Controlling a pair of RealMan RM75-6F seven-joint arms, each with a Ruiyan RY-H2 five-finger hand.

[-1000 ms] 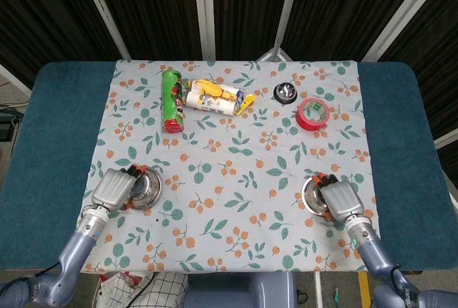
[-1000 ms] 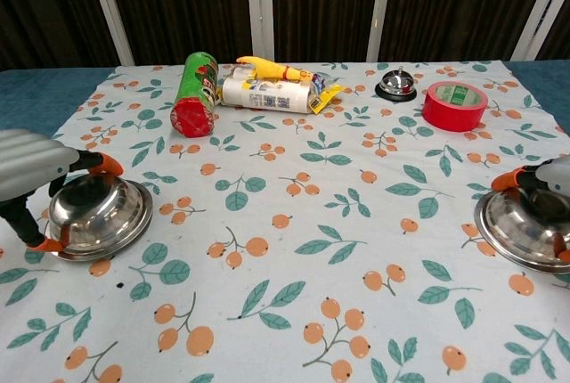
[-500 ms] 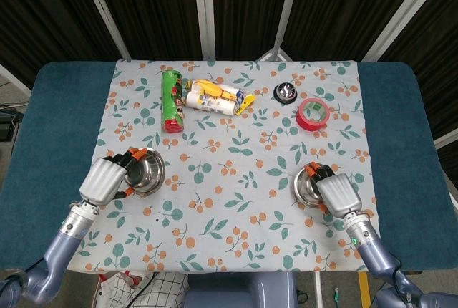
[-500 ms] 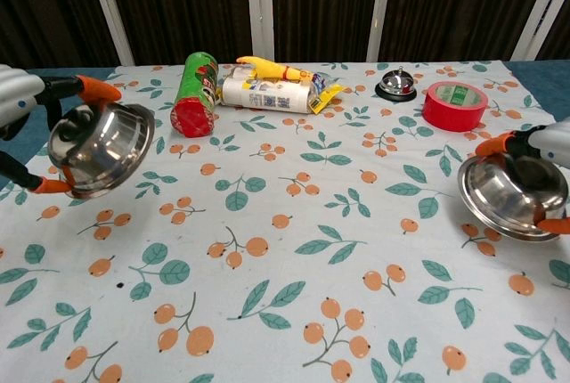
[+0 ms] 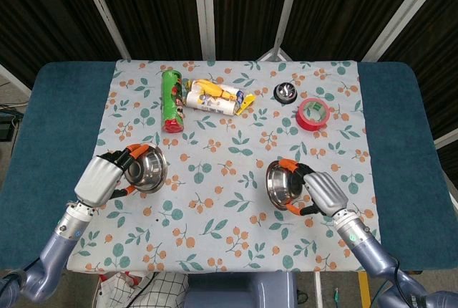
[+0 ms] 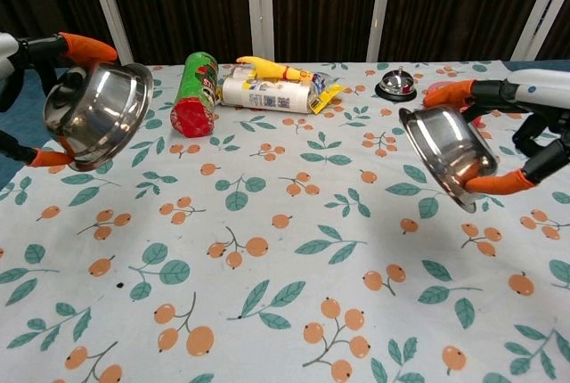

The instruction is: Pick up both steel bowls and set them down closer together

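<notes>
Fingers of your left hand (image 6: 22, 80) clasp 1 tilted steel bowl (image 6: 100, 114); your right hand (image 6: 525, 125) grips the other bowl (image 6: 445, 156), both off the tablecloth (image 6: 285, 249). Red tape (image 5: 313, 113) sits beyond.

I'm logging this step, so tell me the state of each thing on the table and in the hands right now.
Left steel bowl: lifted, tilted, gripped by left hand.
Right steel bowl: lifted, tilted, gripped by right hand.
Green chip can: lying on its side.
White packet: lying flat, yellow toy on it.
Call bell: upright.
Red tape roll: lying flat.
</notes>
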